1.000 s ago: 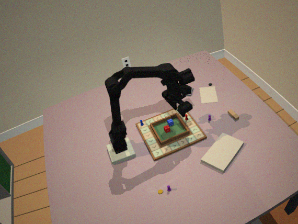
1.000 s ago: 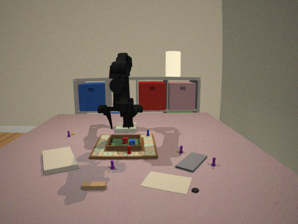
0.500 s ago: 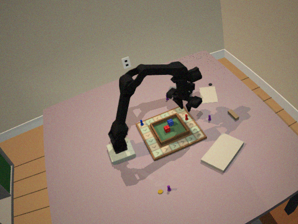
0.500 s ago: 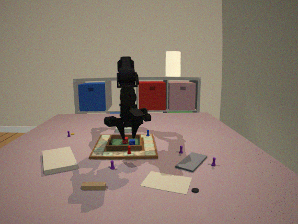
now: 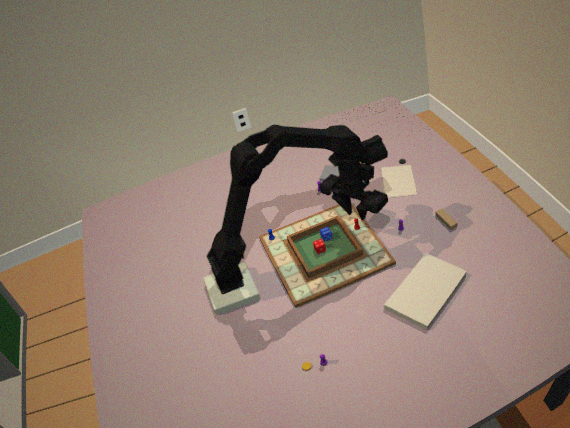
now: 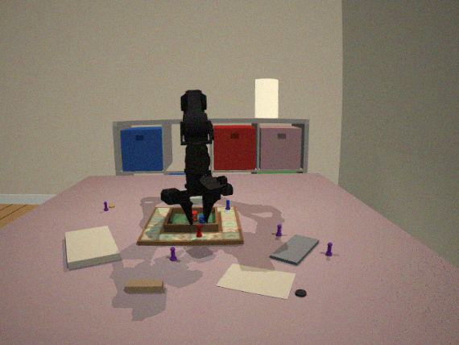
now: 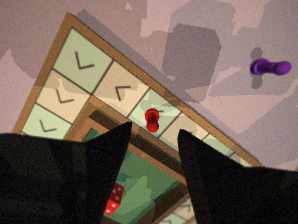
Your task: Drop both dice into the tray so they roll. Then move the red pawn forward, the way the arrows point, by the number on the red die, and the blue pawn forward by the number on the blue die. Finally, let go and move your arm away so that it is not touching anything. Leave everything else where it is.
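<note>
Both dice lie in the tray [image 5: 302, 267]. The gripper [image 7: 155, 134], fingers apart and holding nothing, hovers over the red pawn [image 7: 152, 119] mid-frame; next, go down and pinch it.

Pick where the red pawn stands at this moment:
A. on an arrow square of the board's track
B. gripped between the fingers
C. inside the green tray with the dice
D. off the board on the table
A: the red pawn stands upright on a track square of the board, beyond the fingers, untouched.
</note>
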Controlling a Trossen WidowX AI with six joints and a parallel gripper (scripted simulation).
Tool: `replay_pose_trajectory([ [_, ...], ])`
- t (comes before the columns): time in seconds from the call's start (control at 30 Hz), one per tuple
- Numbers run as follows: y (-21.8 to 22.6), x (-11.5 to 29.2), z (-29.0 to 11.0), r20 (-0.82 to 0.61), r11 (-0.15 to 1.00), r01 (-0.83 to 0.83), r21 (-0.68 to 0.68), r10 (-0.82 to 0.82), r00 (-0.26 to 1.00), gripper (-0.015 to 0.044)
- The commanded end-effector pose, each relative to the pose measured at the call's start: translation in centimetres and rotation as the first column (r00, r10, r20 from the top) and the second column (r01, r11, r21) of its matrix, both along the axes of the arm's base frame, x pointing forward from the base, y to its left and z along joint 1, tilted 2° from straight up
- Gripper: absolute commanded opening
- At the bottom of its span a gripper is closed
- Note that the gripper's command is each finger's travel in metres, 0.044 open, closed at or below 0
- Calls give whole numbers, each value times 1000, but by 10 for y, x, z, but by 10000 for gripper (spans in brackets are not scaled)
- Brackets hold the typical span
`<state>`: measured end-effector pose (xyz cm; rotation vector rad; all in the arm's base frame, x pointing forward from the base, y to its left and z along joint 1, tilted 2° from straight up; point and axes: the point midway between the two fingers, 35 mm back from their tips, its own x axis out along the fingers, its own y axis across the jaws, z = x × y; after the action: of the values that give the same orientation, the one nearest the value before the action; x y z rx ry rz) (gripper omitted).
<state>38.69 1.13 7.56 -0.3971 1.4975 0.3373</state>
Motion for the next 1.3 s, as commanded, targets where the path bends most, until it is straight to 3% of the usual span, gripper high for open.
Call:
replay_pose_trajectory([
  [0.0,0,-2,-9,-10,1000,-3,3,3,1000,200],
  [0.53,-1,-2,-32,-10,1000,-3,3,3,1000,200],
  [0.7,-1,-2,-32,-10,1000,-3,3,3,1000,69],
  [1.03,-1,-2,-32,-10,1000,-3,3,3,1000,0],
  [1.27,0,0,-25,-10,1000,-3,3,3,1000,0],
])
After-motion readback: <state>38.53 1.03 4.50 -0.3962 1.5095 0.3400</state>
